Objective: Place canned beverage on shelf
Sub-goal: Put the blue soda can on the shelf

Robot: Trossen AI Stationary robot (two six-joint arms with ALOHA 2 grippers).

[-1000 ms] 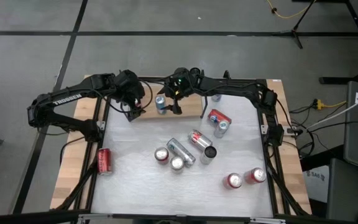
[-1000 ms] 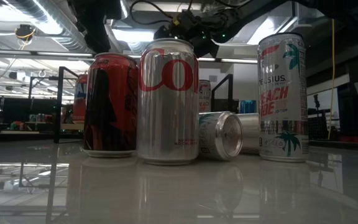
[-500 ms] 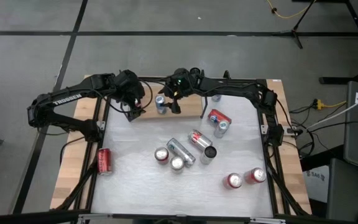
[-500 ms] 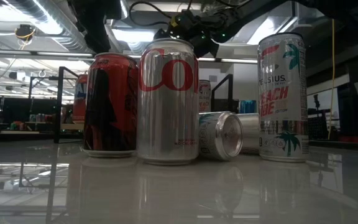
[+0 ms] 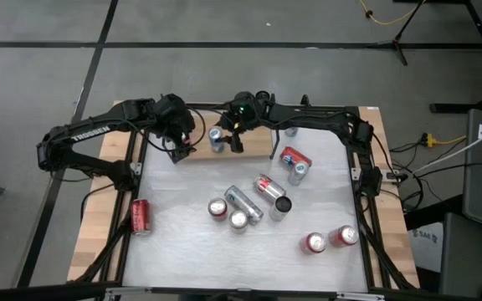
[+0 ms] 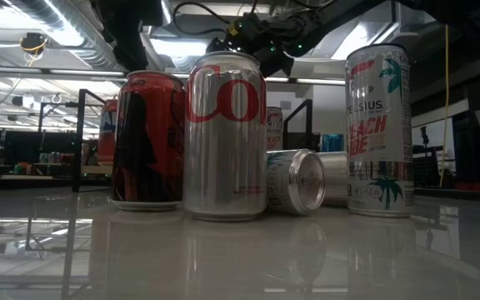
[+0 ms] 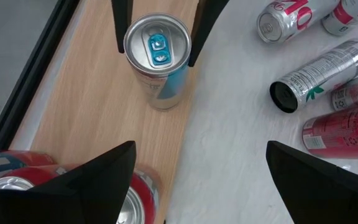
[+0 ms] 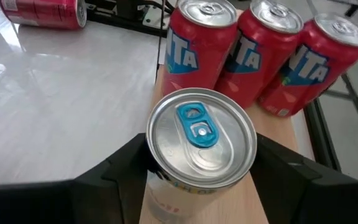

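Observation:
A silver can with a blue tab (image 8: pixel 201 134) stands on the shelf's wooden board (image 7: pixel 98 93) at the table's far edge; it also shows in the high view (image 5: pixel 217 138). My right gripper (image 8: pixel 201 180) is shut on it. Three red cans (image 8: pixel 263 53) stand upright on the board just beyond it, toward the table's left. My left gripper (image 7: pixel 197 180) hangs open and empty above those red cans (image 7: pixel 17 171), left of the silver can (image 7: pixel 157 53). My right gripper pinches the silver can's side wall (image 8: pixel 151 186) between its two fingers, a little below the rim. The fingers (image 7: pixel 122 25) come from the table's right side, one on each side of the can. The can is upright with its bottom on the board.
Several cans stand or lie on the whitish tabletop near the middle (image 5: pixel 243 203) and at the near right (image 5: pixel 315 242). A red can (image 5: pixel 140 216) lies at the tabletop's left edge. Black rails (image 5: pixel 274 146) edge the shelf.
My right gripper has closed on the silver can. The can stays upright on the board.

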